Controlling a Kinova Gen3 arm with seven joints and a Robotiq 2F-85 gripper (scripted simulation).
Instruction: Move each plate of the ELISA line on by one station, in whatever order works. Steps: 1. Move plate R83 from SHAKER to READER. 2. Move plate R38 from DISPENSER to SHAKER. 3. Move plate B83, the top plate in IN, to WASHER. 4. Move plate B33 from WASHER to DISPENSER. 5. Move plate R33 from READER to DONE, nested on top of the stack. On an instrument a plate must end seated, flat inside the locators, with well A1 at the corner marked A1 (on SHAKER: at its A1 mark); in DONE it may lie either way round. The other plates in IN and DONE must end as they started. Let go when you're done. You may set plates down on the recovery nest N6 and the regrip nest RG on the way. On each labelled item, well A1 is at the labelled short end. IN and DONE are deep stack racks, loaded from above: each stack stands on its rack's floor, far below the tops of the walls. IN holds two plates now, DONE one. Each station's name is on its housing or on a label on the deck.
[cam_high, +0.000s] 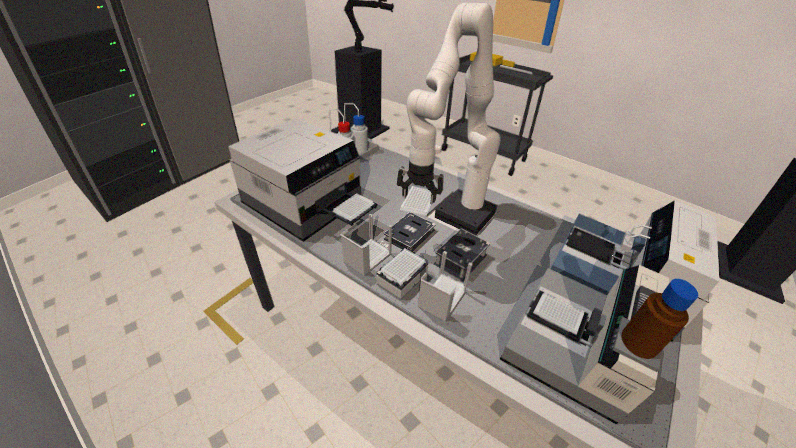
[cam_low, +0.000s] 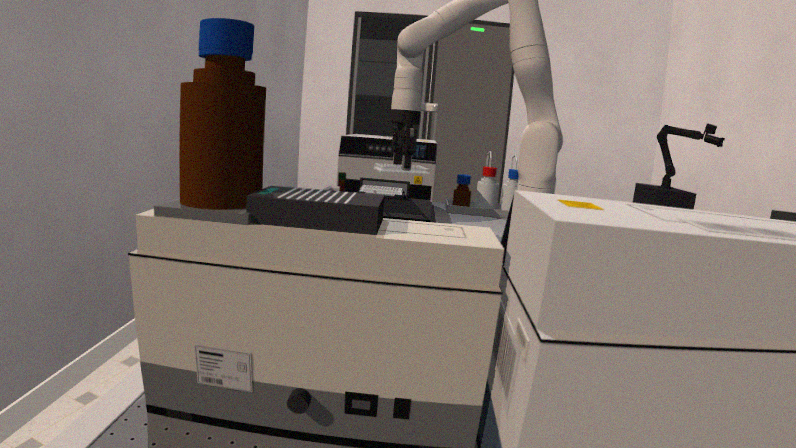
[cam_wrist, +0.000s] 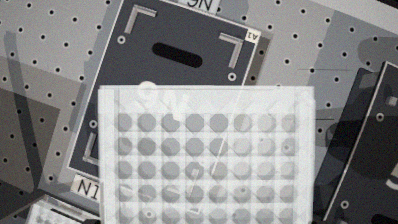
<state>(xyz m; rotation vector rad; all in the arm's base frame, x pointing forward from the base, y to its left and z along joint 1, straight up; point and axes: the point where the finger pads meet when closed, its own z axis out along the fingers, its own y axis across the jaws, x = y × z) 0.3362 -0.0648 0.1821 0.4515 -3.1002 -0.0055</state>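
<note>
My gripper (cam_high: 418, 192) (cam_low: 404, 161) points straight down and is shut across a translucent white well plate (cam_high: 416, 200) (cam_low: 396, 165) (cam_wrist: 205, 155). It holds the plate level in the air, partly over the dark N6 nest (cam_high: 412, 229) (cam_wrist: 170, 75). I cannot read the plate's label. The wrist view does not show the fingers. Another plate (cam_high: 354, 207) lies on the tray of the big instrument (cam_high: 289, 161) at the left. A further plate (cam_high: 401, 268) sits on the low station in front of N6. One more plate (cam_high: 558, 312) sits on the instrument at the right.
Two deep racks (cam_high: 359, 250) (cam_high: 440, 292) stand near the table's front edge. A second dark nest (cam_high: 461, 250) is right of N6. The arm's base (cam_high: 465, 214) is just behind. A brown bottle (cam_high: 657, 322) (cam_low: 221, 122) tops the right instrument. Small bottles (cam_high: 359, 130) stand at the back.
</note>
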